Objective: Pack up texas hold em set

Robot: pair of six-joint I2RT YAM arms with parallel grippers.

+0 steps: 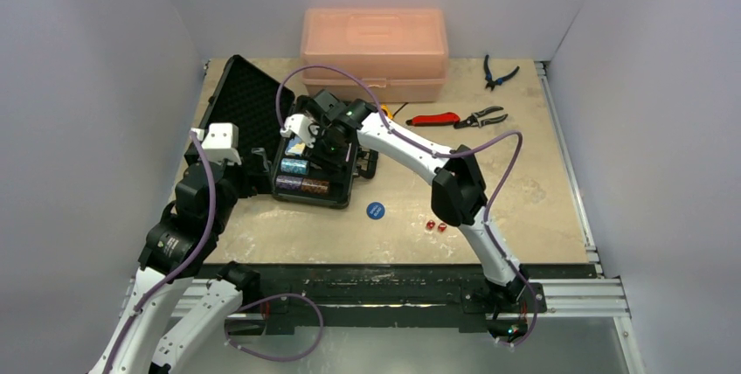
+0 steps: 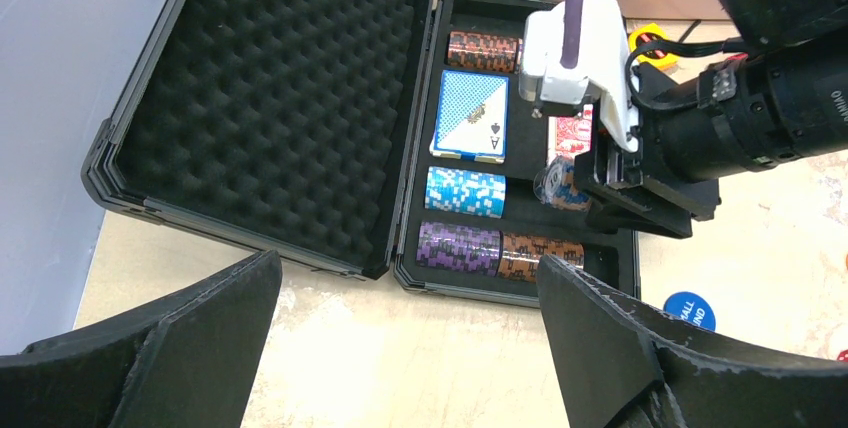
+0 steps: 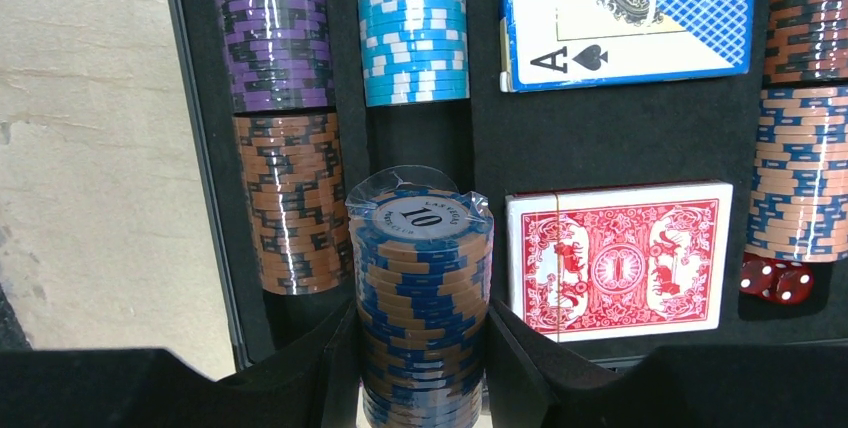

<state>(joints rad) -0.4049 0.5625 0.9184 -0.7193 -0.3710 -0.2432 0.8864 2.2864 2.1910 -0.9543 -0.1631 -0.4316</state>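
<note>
My right pincer (image 3: pixel 420 373) pinched a shrink-wrapped blue-and-tan chip stack (image 3: pixel 420 278), "10" face up, one finger on each side of the roll. It hung over the tray of the black case (image 2: pixel 500 290), which lay open on the table, foam lid (image 2: pixel 280 98) flat to the left.

Already in the tray were:
- purple stack (image 3: pixel 270 28)
- light blue stack (image 3: pixel 412 23)
- brown stack (image 3: pixel 290 203)
- blue deck (image 3: pixel 625 13)
- red deck (image 3: pixel 615 258)
- tan stack (image 3: pixel 800 148)
- a pair of red dice (image 3: pixel 775 280) in the corner

Step in hand, my read: seat this roll in the bare trough below the light blue stack, between the brown stack and the red deck.

To do it well:
- Line the roll's axis with the trough and come straight down, clear of the red deck's edge and the brown stack.
- The slot looked tight, so I'd open only a little, and only once the roll bears on the foam.
- The wrap looked slick, so a slack pinch could let the roll slide.

My left pincer (image 2: pixel 410 368) was spread wide and held nothing, over the table at the case's near side. It was best kept out of the way.

A blue disc (image 1: pixel 375 210) and two loose red dice (image 1: pixel 435 226) lay on the table right of the case, not yet packed.
</note>
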